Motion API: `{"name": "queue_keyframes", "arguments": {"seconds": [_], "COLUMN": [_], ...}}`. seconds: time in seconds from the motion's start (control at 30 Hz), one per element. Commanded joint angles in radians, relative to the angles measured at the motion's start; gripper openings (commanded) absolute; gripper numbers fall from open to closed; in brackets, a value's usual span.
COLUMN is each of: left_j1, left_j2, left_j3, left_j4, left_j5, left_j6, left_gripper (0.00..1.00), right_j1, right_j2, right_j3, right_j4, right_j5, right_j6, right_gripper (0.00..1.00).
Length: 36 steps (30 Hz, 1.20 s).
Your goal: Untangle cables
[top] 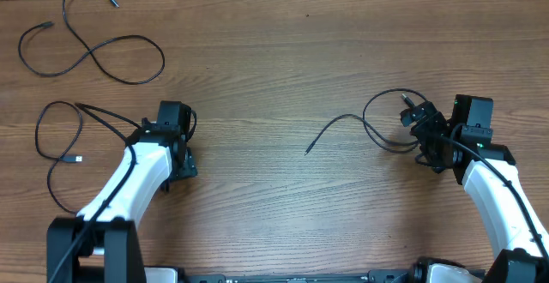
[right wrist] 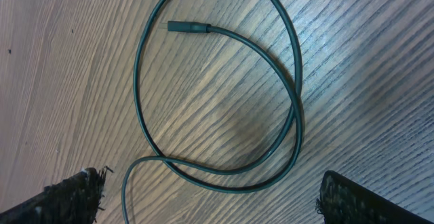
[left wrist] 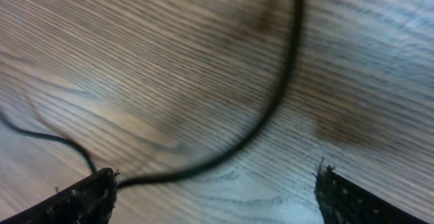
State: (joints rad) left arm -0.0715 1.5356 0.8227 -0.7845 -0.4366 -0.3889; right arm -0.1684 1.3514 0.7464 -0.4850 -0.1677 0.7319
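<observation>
Three cables (top: 93,53) sit well apart on the surface (top: 274,77): one far left, one under the left claw (left wrist: 217,190), one looped under the right claw (right wrist: 210,197). Both claws are spread, pinching nothing. Grabbing both crossed strands could cinch that loop tighter.

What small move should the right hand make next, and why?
I would probably lower the open right hand onto the plug end and pull it outward. The cable below it coils into a loop that crosses itself, with that plug lying inside, so drawing the end out seems likely to open the loop.
</observation>
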Motion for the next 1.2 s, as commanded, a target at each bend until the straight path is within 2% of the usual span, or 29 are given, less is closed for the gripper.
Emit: {"name": "queue_keyframes", "arguments": {"seconds": [0.0, 0.07, 0.13, 0.2, 0.23, 0.27, 0.37, 0.47, 0.63, 0.73, 0.8, 0.83, 0.97, 1.03, 1.1, 1.17], "left_j1": [0.031, 0.050, 0.053, 0.053, 0.053, 0.053, 0.066, 0.153, 0.378, 0.526, 0.597, 0.650, 0.720, 0.727, 0.726, 0.721], "left_j2": [0.066, 0.099, 0.108, 0.108, 0.106, 0.106, 0.104, 0.104, 0.104, 0.104, 0.104, 0.105, 0.112, 0.114, 0.114, 0.114], "left_j3": [-0.024, -0.024, -0.024, -0.023, -0.020, -0.019, 0.016, 0.124, 0.328, 0.416, 0.433, 0.433, 0.428, 0.425, 0.419, 0.406], "left_j4": [0.041, 0.100, 0.130, 0.144, 0.151, 0.155, 0.151, 0.079, 0.003, 0.016, 0.035, 0.040, 0.041, 0.042, 0.041, 0.042], "left_j5": [0.011, 0.008, 0.012, 0.011, -0.001, -0.010, -0.128, -0.264, -0.294, -0.206, -0.096, 0.017, 0.243, 0.262, 0.262, 0.262], "left_j6": [-0.018, -0.006, -0.006, -0.006, 0.005, 0.014, 0.051, 0.050, 0.049, 0.025, 0.023, 0.022, 0.000, -0.001, 0.000, 0.000], "left_gripper": [0.90, 0.83, 0.67, 0.33, 0.10, 0.04, 0.04, 0.04, 0.05, 0.05, 0.04, 0.05, 0.04, 0.04, 0.12, 0.15], "right_j1": [0.005, 0.005, 0.005, 0.005, 0.005, 0.005, 0.005, 0.005, 0.005, 0.005, 0.005, 0.005, 0.005, 0.005, 0.005, 0.005], "right_j2": [0.001, 0.001, 0.001, 0.001, 0.001, 0.001, 0.001, 0.001, 0.001, 0.001, 0.001, 0.001, 0.001, 0.001, 0.001, 0.001], "right_j3": [0.012, 0.012, 0.012, 0.012, 0.012, 0.012, 0.012, 0.012, 0.012, 0.012, 0.012, 0.012, 0.012, 0.012, 0.012, 0.012], "right_j4": [0.005, 0.008, 0.013, 0.019, 0.019, 0.019, 0.020, 0.019, 0.019, 0.018, 0.012, 0.008, 0.003, 0.003, 0.003, 0.003], "right_j5": [0.011, 0.011, 0.011, 0.011, 0.011, 0.011, 0.011, 0.011, 0.010, 0.010, 0.010, 0.010, 0.010, 0.010, 0.010, 0.010], "right_j6": [-0.008, -0.008, -0.008, -0.008, -0.008, -0.008, -0.008, -0.008, -0.008, -0.008, -0.008, -0.008, -0.008, -0.008, -0.008, -0.008], "right_gripper": [1.00, 1.00, 1.00, 1.00, 1.00, 1.00, 1.00, 1.00, 1.00, 1.00, 1.00, 1.00, 1.00, 1.00, 1.00, 1.00]}}
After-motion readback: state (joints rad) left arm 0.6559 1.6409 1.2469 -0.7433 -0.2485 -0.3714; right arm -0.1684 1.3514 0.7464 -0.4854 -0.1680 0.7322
